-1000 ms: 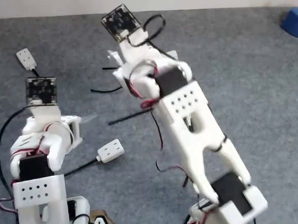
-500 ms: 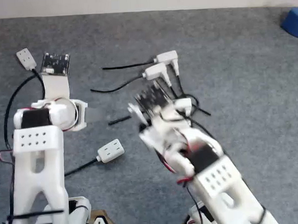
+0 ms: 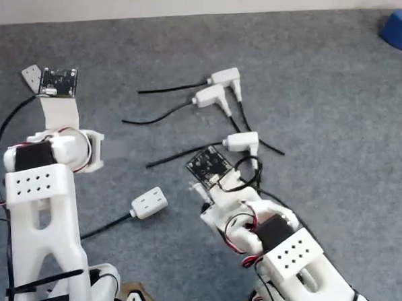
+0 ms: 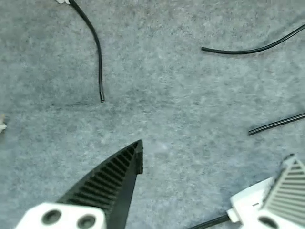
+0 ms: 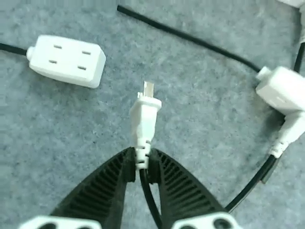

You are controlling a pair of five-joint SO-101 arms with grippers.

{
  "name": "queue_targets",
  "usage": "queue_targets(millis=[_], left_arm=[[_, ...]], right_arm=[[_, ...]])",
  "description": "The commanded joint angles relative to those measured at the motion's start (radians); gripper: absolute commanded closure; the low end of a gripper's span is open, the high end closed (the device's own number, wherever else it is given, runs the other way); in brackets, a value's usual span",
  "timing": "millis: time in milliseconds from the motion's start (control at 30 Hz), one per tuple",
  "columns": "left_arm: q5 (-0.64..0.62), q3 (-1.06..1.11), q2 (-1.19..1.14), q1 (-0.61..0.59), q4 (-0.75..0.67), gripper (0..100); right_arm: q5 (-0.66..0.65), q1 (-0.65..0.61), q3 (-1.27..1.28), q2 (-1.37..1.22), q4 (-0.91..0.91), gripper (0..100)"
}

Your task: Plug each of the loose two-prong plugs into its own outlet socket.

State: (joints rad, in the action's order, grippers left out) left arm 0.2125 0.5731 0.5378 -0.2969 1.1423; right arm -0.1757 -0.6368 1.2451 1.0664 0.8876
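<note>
1. Small socket point(image 3: 30, 76): white, at 10 o'clock of the high view, partly behind the left arm's camera board point(image 3: 57, 80).

2. Left arm point(image 3: 41, 192): stands at 8 o'clock over the grey carpeted counter point(image 3: 334, 116). Left gripper point(image 4: 213, 151): jaws spread wide with nothing between them, above bare carpet. A loose black cable end point(image 4: 98, 62) lies beyond them.

3. Outlet socket point(image 3: 148, 202): white and flat on the counter, at 8 o'clock of the right arm's camera board point(image 3: 210, 165). Its black cable runs off toward 8 o'clock. In the right wrist view the outlet socket point(image 5: 66, 59) shows its slots facing up, with nothing plugged in.

4. Right arm point(image 3: 294, 253): rises from 5 o'clock. Right gripper point(image 5: 141, 157): jaws closed on the cord end of a white two-prong plug point(image 5: 145, 117). The prongs point away from the jaws. The plug is held near the outlet socket but apart from it, and the prongs are not lined up with the slots.

5. Three further white cord ends, each with a black cable:
   - First cord end point(image 3: 224, 76): at 1 o'clock.
   - Second cord end point(image 3: 210, 96): just beside the first.
   - Third cord end point(image 3: 242, 142): at 2 o'clock of the right arm's camera board.
   - Whether each is a plug or a socket cannot be told.

6. Blue object point(image 3: 397, 31): at the 2 o'clock edge.
</note>
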Motion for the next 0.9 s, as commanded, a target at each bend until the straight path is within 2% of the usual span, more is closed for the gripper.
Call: queue_targets(millis=[0,67,133,433,600,867], left_arm=[[0.052,-0.031,-0.002,-0.053,0.000,59],[0.061,-0.031,-0.002,-0.076,0.000,59],[0.066,-0.031,-0.002,-0.090,-0.002,59],[0.100,-0.031,-0.004,-0.154,-0.006,59],[0.100,0.016,-0.004,-0.211,-0.112,59],[0.140,0.050,-0.004,-0.249,-0.129,59]], right_arm=[[0.012,-0.012,0.016,0.018,-0.010,88.0],[0.012,-0.012,0.036,0.018,-0.007,79.9],[0.012,-0.012,0.041,0.019,-0.007,76.9],[0.012,-0.007,0.101,0.018,-0.015,76.7],[0.006,-0.008,0.162,0.018,-0.015,76.7],[0.011,-0.008,0.179,0.018,-0.059,76.7]])
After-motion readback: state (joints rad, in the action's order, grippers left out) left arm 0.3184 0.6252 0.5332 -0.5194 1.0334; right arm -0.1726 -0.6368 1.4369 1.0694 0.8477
